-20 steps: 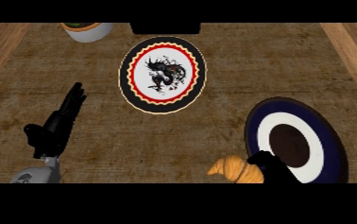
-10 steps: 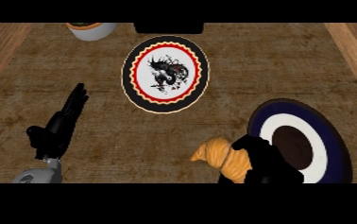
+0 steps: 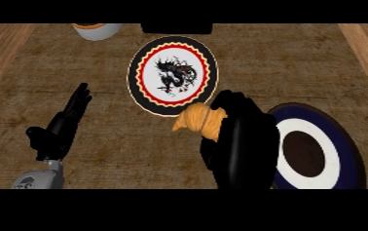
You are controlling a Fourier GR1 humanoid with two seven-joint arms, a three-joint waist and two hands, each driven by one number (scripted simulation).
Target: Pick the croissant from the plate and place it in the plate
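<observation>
Here, from my remote seat, I see the left hand (image 3: 61, 125) resting over the counter's (image 3: 101, 93) left side, near the near edge, its fingers straight and held close together, pointing toward the far edge, touching nothing. Up at the far edge, left of centre, a pale bowl with an orange rim (image 3: 97, 30) is cut off by the view's limit, and just right of it a dark, box-like object (image 3: 177, 28) sits against the same edge; I cannot tell what it is. Toward the middle of the counter lies the red-rimmed plate (image 3: 173, 75), white in the centre with a black dragon-like figure, a scalloped red ring and a black outer band. Just short of that plate's near rim, the croissant (image 3: 197, 120) is held in the right hand (image 3: 241, 144); its golden, ridged body sticks out to the left of the black fingers, which are curled round its right end. From this steep angle I cannot tell whether the croissant's far tip overlaps the plate's rim or only sits beside it. At the counter's near right corner lies the blue-rimmed plate (image 3: 338, 152), dark navy outside, white within, with a dark brown centre; the right hand covers its left part.
</observation>
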